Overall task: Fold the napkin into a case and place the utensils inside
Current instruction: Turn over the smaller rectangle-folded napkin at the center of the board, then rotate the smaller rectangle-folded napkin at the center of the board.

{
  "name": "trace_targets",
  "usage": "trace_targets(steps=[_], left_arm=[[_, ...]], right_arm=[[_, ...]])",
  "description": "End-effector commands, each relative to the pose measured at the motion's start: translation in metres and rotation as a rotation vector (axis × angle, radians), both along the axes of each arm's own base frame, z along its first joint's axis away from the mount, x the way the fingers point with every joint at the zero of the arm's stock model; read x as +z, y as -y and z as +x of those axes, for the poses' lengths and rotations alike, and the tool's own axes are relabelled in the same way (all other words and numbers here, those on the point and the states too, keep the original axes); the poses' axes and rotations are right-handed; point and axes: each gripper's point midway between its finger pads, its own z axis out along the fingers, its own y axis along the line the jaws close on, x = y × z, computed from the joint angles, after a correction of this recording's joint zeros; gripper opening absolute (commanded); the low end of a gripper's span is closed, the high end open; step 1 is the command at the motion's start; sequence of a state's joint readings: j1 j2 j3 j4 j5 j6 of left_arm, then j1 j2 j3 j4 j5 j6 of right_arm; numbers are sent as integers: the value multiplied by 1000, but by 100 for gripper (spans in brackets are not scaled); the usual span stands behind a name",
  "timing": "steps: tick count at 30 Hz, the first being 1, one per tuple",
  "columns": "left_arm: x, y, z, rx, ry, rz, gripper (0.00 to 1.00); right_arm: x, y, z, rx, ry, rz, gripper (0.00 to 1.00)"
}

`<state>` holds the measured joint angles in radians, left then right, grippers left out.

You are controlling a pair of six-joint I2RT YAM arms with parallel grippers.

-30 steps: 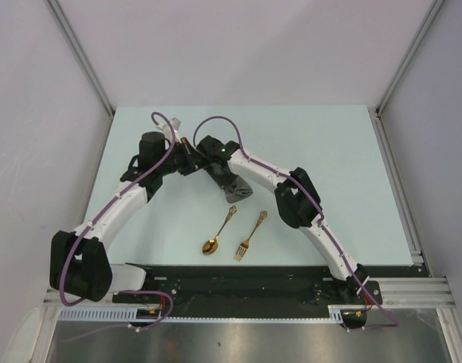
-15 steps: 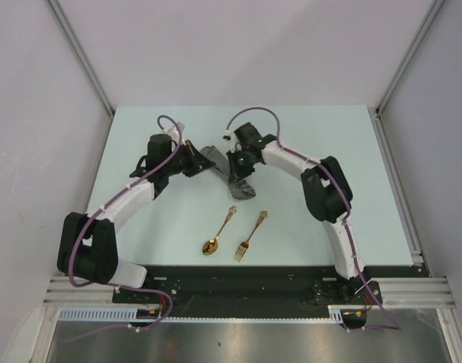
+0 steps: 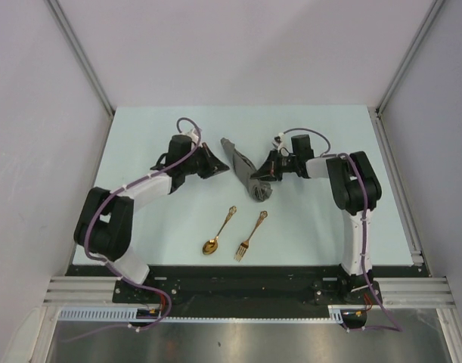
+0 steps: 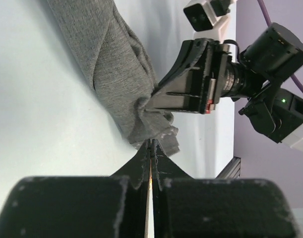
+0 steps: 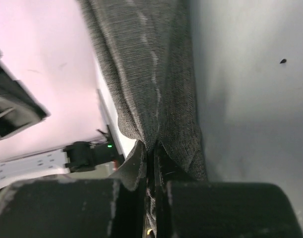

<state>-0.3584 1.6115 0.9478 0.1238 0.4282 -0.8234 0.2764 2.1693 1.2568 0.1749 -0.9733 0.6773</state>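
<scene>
The pale table [image 3: 329,219] is the biggest thing here, with grey walls around it. Two white and black arms reach over it from the near edge. The left arm [image 3: 132,193] bends in from the left side. The right arm [image 3: 355,197] goes up the right side and then turns in toward the middle. Their ends come close together near the middle of the table, a bit toward the back.

Between them is the napkin [image 3: 240,162]. It is dark grey and bunched up into a long, lumpy strip. It runs on a slant, with its far end closer to the left arm and its near end closer to the right arm. It is a loose bunch of cloth, not a neat fold.

The left gripper [image 4: 151,145] has its two fingers pressed tight together, and it is empty, held above the table clear of the napkin. The right gripper [image 5: 150,148] is pressed tight too, and the grey cloth runs right into its jaws. Only the right gripper pinches the napkin.

Nearer to me, the gold spoon [image 3: 221,227] and the gold fork [image 3: 251,235] lie flat on the table side by side, apart from the napkin. The spoon is on the left. Both handles point away from me.
</scene>
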Motion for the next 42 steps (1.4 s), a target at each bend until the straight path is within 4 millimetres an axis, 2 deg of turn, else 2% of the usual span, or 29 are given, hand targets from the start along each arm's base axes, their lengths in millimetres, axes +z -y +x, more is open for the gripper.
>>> trace_targets(steps=[1, 3, 4, 5, 8, 9, 10, 11, 12, 13, 14, 15, 16, 17, 18, 20, 21, 22, 24, 25, 26, 27, 29, 30, 32, 34, 35, 38, 42], left_arm=[[12, 25, 22, -12, 44, -32, 0], [17, 38, 26, -40, 52, -40, 0], [4, 43, 29, -47, 25, -31, 0], [9, 51, 32, -59, 37, -38, 0], [-2, 62, 44, -68, 16, -36, 0], [-2, 64, 46, -70, 12, -37, 0], [-2, 67, 53, -68, 17, -37, 0], [-3, 67, 56, -68, 18, -26, 0], [-3, 68, 60, -67, 20, -22, 0], [4, 72, 66, -74, 44, -21, 0], [-2, 73, 67, -81, 27, -10, 0], [-2, 76, 68, -92, 28, -11, 0], [2, 79, 71, -102, 41, -13, 0], [-6, 82, 71, -109, 31, -4, 0], [-9, 83, 72, -113, 28, -2, 0], [-8, 88, 76, -138, 45, -13, 0], [-18, 89, 79, -148, 36, -2, 0], [-15, 93, 84, -161, 55, 3, 0], [-31, 95, 87, -172, 20, 15, 0], [-30, 95, 90, -169, 23, 12, 0], [-31, 93, 93, -157, 21, 18, 0], [-33, 89, 93, -144, 18, 20, 0], [-22, 75, 98, -88, 52, 18, 0], [-18, 70, 99, -74, 60, 20, 0], [-6, 61, 102, -59, 82, 21, 0], [0, 59, 102, -66, 79, 10, 0], [4, 60, 102, -70, 86, 5, 0], [3, 64, 100, -84, 58, -25, 0], [10, 66, 91, -96, 42, -67, 0]], right_arm=[[21, 15, 6, 10, 19, 167, 4], [21, 28, 13, -9, 35, 180, 11], [19, 32, 14, -14, 13, 171, 12], [14, 39, 18, -16, 30, 160, 15], [8, 53, 24, -38, 27, 110, 26], [4, 63, 31, -45, 74, 75, 32], [-6, 73, 29, -70, 16, 23, 35], [3, 79, 40, -79, 48, -4, 41], [-4, 94, 35, -81, 12, -64, 44], [-5, 104, 43, -112, 32, -129, 47], [3, 112, 53, -134, 62, -169, 52], [8, 121, 49, -140, 50, -225, 53], [6, 133, 54, -183, 55, -322, 54], [10, 138, 55, -200, 63, -381, 55], [28, 141, 53, -218, 83, -434, 55], [36, 137, 49, -237, 127, -561, 55], [42, 130, 41, -226, 136, -589, 55], [54, 114, 33, -213, 166, -602, 55], [59, 88, 14, -169, 175, -569, 52], [71, 79, 8, -169, 212, -557, 51], [73, 56, -5, -134, 223, -551, 47], [73, 46, -13, -116, 232, -547, 45], [68, 21, -36, -52, 233, -536, 38], [66, 16, -35, -59, 253, -537, 36], [47, 14, -44, -48, 222, -535, 28], [39, 17, -41, -56, 222, -521, 24], [27, 22, -43, -57, 203, -532, 23], [8, 38, -42, -64, 184, -570, 19], [-8, 64, -35, -95, 157, -598, 19]])
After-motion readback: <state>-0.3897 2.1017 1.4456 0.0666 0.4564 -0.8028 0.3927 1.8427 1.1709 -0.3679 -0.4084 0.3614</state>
